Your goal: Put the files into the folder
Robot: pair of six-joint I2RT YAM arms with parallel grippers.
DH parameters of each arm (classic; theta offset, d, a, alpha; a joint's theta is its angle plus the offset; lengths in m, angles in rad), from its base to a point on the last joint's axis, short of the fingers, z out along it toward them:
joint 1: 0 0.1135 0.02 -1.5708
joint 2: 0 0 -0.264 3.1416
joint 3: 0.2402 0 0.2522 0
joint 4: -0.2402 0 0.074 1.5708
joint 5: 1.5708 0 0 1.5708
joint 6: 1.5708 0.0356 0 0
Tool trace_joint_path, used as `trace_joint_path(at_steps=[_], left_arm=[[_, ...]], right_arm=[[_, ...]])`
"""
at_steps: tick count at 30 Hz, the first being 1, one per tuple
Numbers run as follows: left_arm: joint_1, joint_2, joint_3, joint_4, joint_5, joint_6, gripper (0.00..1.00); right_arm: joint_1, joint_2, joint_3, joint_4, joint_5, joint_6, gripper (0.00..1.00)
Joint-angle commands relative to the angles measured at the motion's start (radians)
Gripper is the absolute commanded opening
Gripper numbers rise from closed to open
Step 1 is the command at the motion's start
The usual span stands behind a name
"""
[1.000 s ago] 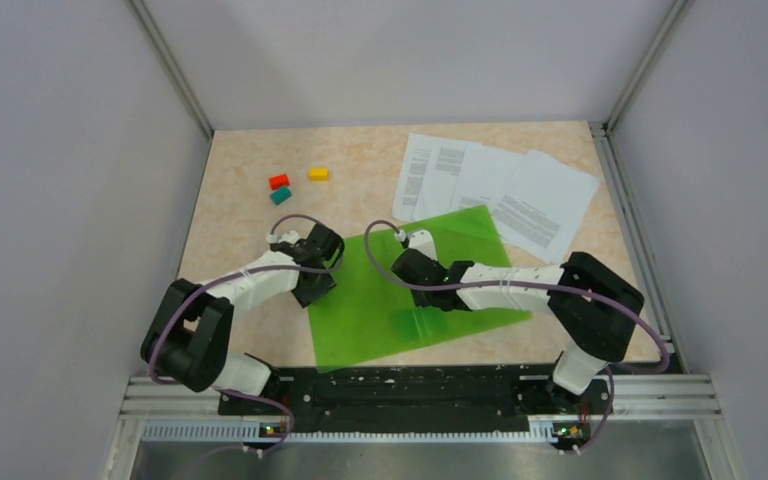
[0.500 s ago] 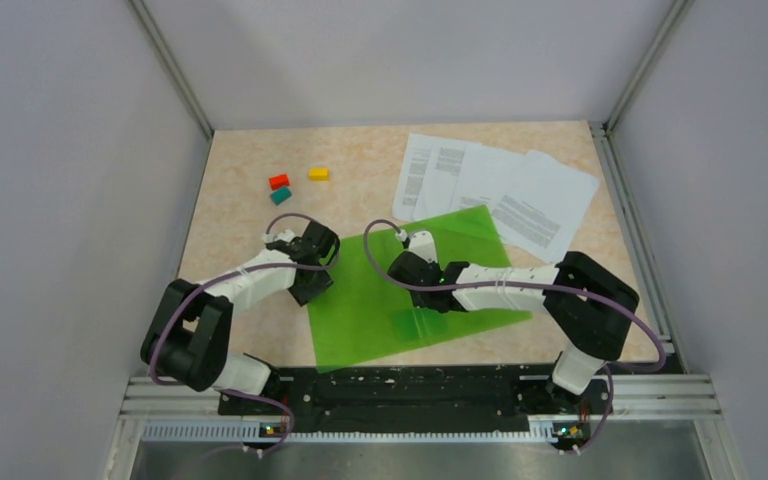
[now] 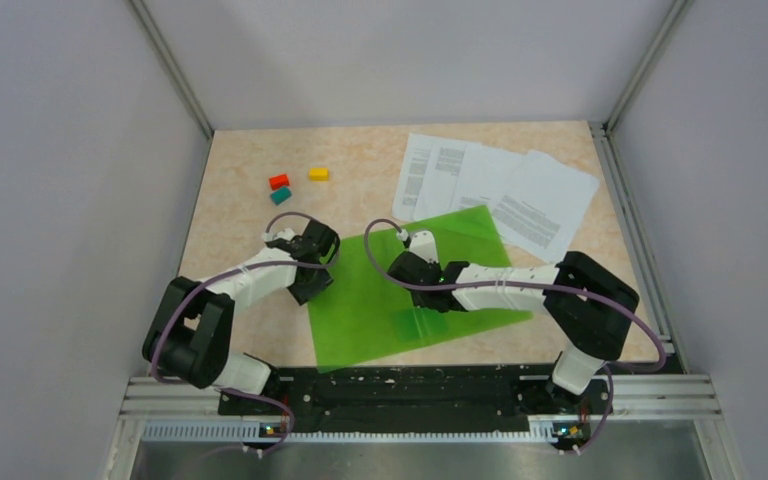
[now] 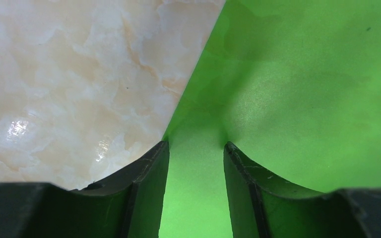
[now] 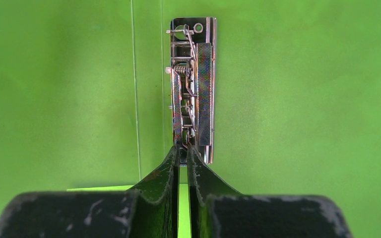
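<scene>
The marbled beige worktop (image 3: 240,215) carries everything. The folder (image 3: 360,320), bright green and translucent, lies flat on the near middle of it, turned at an angle, between the two arms. The files (image 3: 520,195), white printed sheets fanned out loosely, lie at the far right, outside the folder, their near edge meeting its far edge. The left gripper (image 4: 196,146) is down at the folder's left edge, its fingers released and spread, green plastic showing in the gap, nothing grasped. The right gripper (image 5: 183,148) is over the middle of the folder; its fingers are clenched almost together, tips at the near end of the metal clip (image 5: 193,89), which runs beside a fold line; whether they pinch it I cannot tell. A red block (image 3: 279,181), a teal block (image 3: 280,196) and a yellow block (image 3: 318,173) sit close together at the far left, well apart from the folder.
</scene>
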Motion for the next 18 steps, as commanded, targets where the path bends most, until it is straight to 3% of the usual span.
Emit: trace_joint_path(at_steps=[1,18], left_arm=[[0.011,0.066,-0.053,-0.039,-0.001,-0.007,0.51],[0.01,0.081,-0.034,-0.036,0.011,0.015,0.51]], right_arm=[[-0.032,0.025,-0.079,-0.237,0.044,-0.025,0.05],[-0.065,-0.01,-0.08,-0.218,-0.004,-0.045,0.05]])
